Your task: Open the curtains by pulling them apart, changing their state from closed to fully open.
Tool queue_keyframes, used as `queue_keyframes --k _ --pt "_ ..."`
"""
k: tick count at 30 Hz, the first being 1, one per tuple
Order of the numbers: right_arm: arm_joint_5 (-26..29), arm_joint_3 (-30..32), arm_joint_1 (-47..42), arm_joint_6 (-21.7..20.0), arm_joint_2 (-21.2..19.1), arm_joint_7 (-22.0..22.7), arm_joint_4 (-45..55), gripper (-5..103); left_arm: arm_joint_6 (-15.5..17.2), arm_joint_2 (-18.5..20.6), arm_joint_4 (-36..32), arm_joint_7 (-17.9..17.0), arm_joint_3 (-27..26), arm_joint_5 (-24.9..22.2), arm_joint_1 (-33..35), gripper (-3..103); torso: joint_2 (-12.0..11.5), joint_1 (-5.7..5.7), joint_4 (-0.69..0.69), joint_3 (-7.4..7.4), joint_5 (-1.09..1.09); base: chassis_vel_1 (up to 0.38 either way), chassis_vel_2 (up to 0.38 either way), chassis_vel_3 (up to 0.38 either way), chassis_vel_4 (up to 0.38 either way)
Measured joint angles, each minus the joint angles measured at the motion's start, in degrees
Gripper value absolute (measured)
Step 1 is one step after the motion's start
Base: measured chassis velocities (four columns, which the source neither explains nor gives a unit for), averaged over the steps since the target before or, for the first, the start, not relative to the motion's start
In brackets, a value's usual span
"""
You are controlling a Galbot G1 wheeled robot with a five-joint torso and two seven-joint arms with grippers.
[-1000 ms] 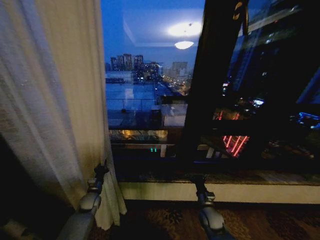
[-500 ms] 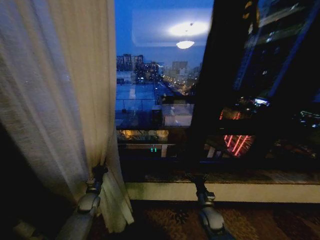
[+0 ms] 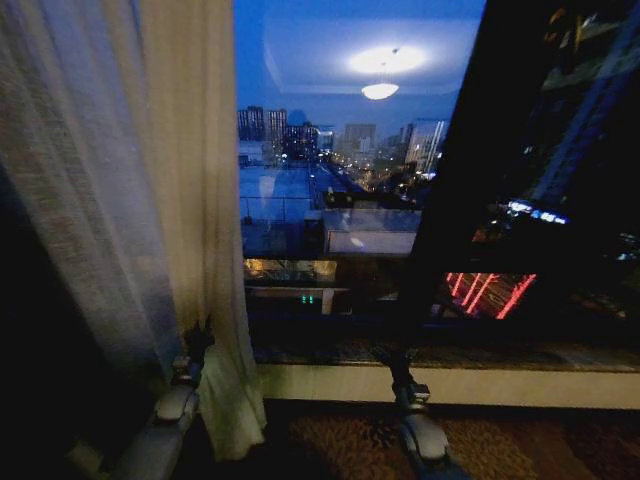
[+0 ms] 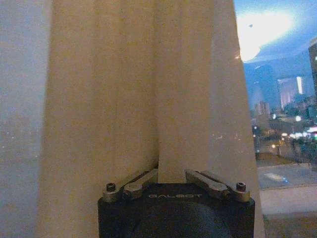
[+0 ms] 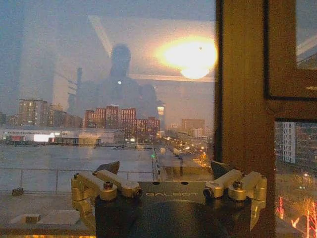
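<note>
A night-time window scene from the robot's head camera. The sheer off-white curtain point(image 3: 150, 200) hangs bunched along the left side of the frame, from the top edge down almost to the floor, its vertical pleats gathered together. To its right the window glass point(image 3: 330, 180) is uncovered, showing a blue dusk skyline with lit buildings and the reflection of a ceiling lamp point(image 3: 380, 90) near the top centre. A dark window frame post point(image 3: 450, 200) slants down through the right half of the picture. Below the glass runs a pale window sill point(image 3: 450, 385), and under it a patterned carpet point(image 3: 340, 440).

The left gripper point(image 3: 198, 340) sits at the lower left of the frame, against the lower part of the curtain. In the left wrist view, the left gripper point(image 4: 172, 173) has its two fingers drawn in close around a pinched fold of curtain point(image 4: 138, 99) fabric, which rises from between them and fans out upward.

The right gripper point(image 3: 392, 360) reaches up at the lower centre of the head view, in front of the sill and well apart from the curtain. In the right wrist view the right gripper point(image 5: 166, 171) has its fingers spread wide with nothing between them, facing the glass.
</note>
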Motion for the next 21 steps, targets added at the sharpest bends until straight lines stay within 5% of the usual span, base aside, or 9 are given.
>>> queue_keyframes --k 12,21 --pt "0.0 -0.03 0.0 0.0 0.02 0.0 0.0 100 1.9 0.96 -1.83 0.15 2.66 -3.73 -2.51 0 0.0 0.0 0.04 0.0 -0.03 -0.003 -0.007 0.004 0.002" --pt "0.0 -0.01 0.0 0.0 0.02 -0.01 0.0 100 0.85 3.43 10.46 -1.78 0.41 -7.08 -8.05 0 0.0 0.0 0.02 0.0 -0.05 0.0 0.0 0.0 0.0"
